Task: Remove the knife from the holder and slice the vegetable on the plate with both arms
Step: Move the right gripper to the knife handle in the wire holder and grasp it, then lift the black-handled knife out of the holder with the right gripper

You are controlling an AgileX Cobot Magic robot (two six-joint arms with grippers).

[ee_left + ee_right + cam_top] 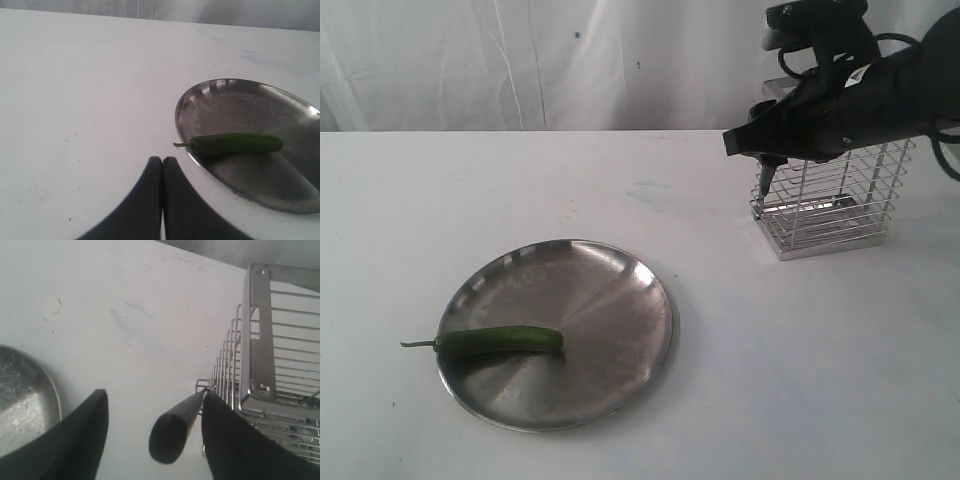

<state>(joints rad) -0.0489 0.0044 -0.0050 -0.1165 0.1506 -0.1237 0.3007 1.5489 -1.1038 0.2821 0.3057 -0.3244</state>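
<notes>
The green vegetable (pixel 500 341) (pixel 235 143) lies on the steel plate (pixel 610 300) (pixel 240 105), its stem tail sticking out over the rim. The wire holder (pixel 830 200) (pixel 260 330) stands at the back right. The knife's black handle (pixel 172 432) rises from a loop at the holder's corner; its blade is hidden. My right gripper (pixel 760 160) (pixel 155 394) is open around that handle, one finger (pixel 230 440) near it and the other (pixel 75 440) well apart. My left gripper (pixel 162 159) is shut on nothing, above the table well short of the plate.
A white cloth backdrop hangs behind the white table. The plate's rim (pixel 20 405) shows at the edge of the right wrist view. The right arm and its cables hang over the holder's top. My left arm is outside the exterior view.
</notes>
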